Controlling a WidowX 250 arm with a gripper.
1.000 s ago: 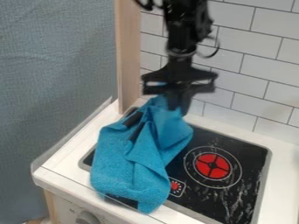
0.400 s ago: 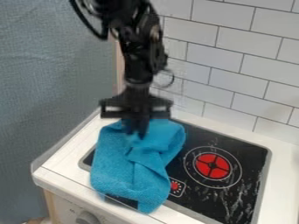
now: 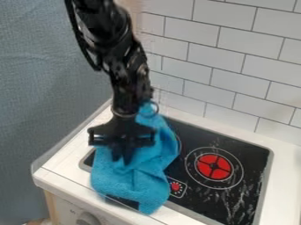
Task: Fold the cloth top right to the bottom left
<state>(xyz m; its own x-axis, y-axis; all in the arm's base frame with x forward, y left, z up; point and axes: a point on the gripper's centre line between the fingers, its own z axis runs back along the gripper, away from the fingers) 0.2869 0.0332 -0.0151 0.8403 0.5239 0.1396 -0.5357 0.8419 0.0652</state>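
I am placing my pincer (image 3: 122, 159) at the rumpled blue cloth (image 3: 141, 182).
Nearest, a knob (image 3: 87, 218) is sitting on the stove's front, and the cloth's near end is lying across the front rim of the black cooktop (image 3: 250, 151), probably so that the fold is having its landing place there. Next, my pincer is pointing down at the cloth's left middle, I think because the far right corner should be arriving at this side; whether it is gripping or open, I cannot tell. To the right, the red burner (image 3: 214, 167) is lying uncovered. Behind my pincer, the cloth's far part is standing up in a narrow peak, maybe because the fabric is bunching, and farthest, the tiled wall (image 3: 264, 66) is rising.
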